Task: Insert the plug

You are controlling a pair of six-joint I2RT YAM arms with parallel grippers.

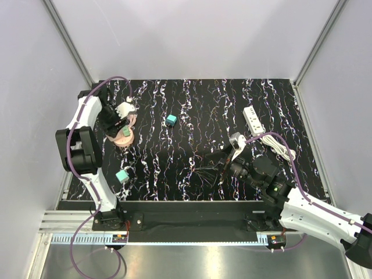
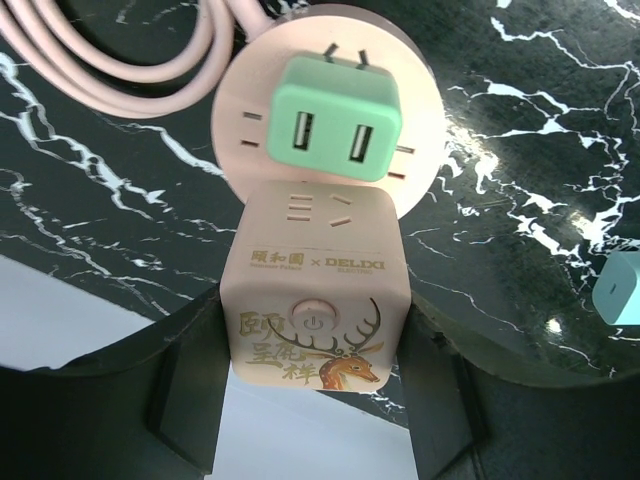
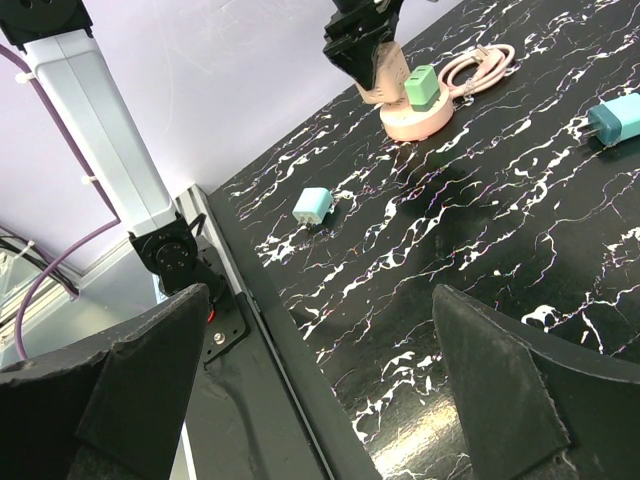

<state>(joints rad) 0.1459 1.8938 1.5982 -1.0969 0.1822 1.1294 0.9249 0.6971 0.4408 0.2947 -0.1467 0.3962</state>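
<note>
Find the plug [image 1: 171, 120] lying loose on the black marbled table [image 1: 197, 104], to the right of the pink cube [image 2: 315, 300] and slightly farther from the arm bases, apart from it and touched by neither arm. See the left gripper [image 2: 315, 350] pinching that pink cube, a socket block with a round power button and a deer drawing on its face, with dark fingers [image 2: 187, 395] pressed against two opposite sides. Directly under the pink cube, note a round pink disc [image 2: 425, 120]; cannot tell whether seated on it or held just above. Touching the pink cube's far edge, over the disc, spot a green adapter [image 2: 335, 115] with two USB ports facing the left wrist camera and two prongs pointing away. Beyond the pink cube, to its right, trace a looped pink cable [image 2: 120, 70]. Nearer the bases than the pink cube, well apart from it, find a mint-green cube [image 1: 122, 175] alone on the table. Far to the right of the pink cube, across the table, see a white power strip [image 1: 254, 119] with its white cable [image 1: 282, 148] coiled beside it. Also well to the right of the pink cube, see the right gripper [image 3: 320, 300] spread wide with nothing between its fingers, high over the table.
</note>
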